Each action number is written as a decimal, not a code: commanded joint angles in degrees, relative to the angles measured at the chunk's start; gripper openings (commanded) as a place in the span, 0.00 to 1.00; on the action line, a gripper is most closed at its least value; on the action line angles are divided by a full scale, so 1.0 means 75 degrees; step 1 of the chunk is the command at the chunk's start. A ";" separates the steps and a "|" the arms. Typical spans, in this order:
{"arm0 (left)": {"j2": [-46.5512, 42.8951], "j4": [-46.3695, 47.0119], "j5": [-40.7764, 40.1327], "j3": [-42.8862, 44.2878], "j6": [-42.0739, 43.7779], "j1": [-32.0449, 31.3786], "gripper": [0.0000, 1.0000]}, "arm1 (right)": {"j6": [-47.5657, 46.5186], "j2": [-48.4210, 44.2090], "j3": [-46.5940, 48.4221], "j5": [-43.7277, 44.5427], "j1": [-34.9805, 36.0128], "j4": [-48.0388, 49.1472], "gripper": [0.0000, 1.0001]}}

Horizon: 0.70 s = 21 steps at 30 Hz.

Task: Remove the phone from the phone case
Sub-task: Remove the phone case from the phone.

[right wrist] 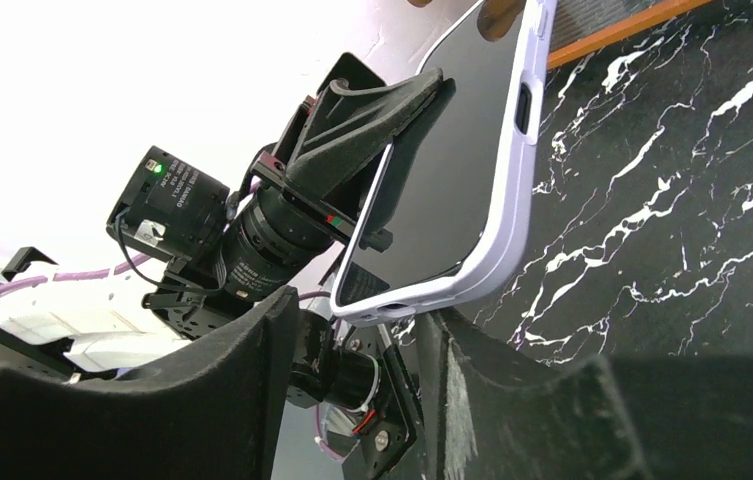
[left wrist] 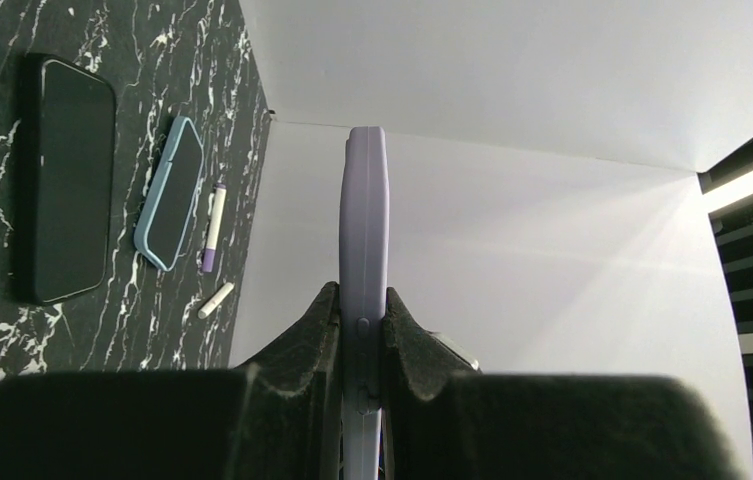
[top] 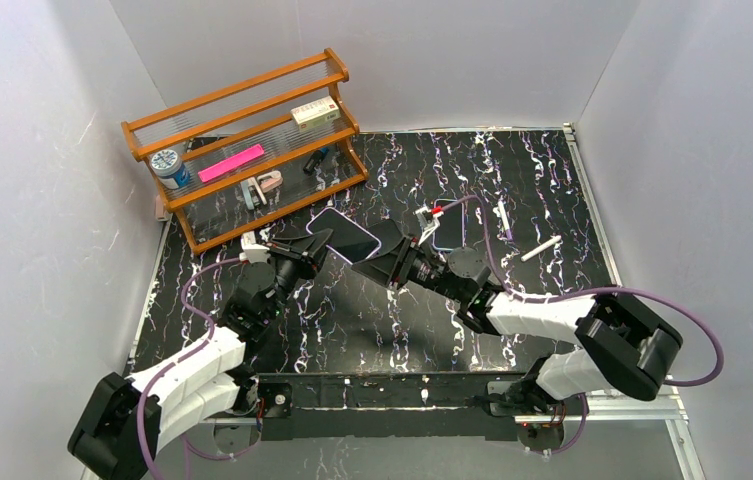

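Note:
The phone in its lavender case (top: 343, 232) is held tilted above the table; its dark screen shows in the right wrist view (right wrist: 452, 170). My left gripper (top: 317, 246) is shut on it, the fingers clamping both faces; the left wrist view shows the case edge-on (left wrist: 364, 220) between the pads (left wrist: 324, 315). My right gripper (top: 389, 262) is open at the phone's near lower corner. In the right wrist view, the case's bottom end sits just above the gap between my right fingers (right wrist: 442, 340), with the right-hand finger close under the case.
A wooden rack (top: 242, 140) with small items stands at the back left. A bare black phone (left wrist: 62, 180), a blue-cased phone (left wrist: 172, 195), a purple-tipped marker (top: 503, 218) and a white stick (top: 540, 248) lie on the black marbled table (top: 552, 170).

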 commanded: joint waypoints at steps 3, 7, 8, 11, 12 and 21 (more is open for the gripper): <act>-0.0334 0.0687 -0.0067 0.0218 -0.0238 -0.0059 0.00 | -0.0233 0.0235 0.0442 -0.0220 -0.0011 0.0808 0.43; -0.0324 0.0673 0.0004 0.0175 -0.0446 -0.0059 0.00 | -0.0719 0.0359 0.0406 -0.0473 -0.0011 0.0936 0.28; -0.0313 0.0675 0.0027 0.0171 -0.0483 -0.0059 0.00 | -0.0828 0.0388 0.0379 -0.0527 -0.0011 0.0965 0.24; -0.0300 0.0677 0.0121 0.0175 -0.0537 -0.0059 0.00 | -0.1240 0.0451 0.0356 -0.0653 -0.0026 0.0998 0.15; -0.0305 0.0676 0.0172 0.0184 -0.0545 -0.0059 0.00 | -0.1381 0.0463 0.0369 -0.0691 -0.0034 0.0980 0.10; -0.0264 0.0682 0.0680 0.0327 -0.0506 -0.0059 0.00 | -0.3324 0.0560 0.0808 -0.1044 -0.0058 0.0296 0.01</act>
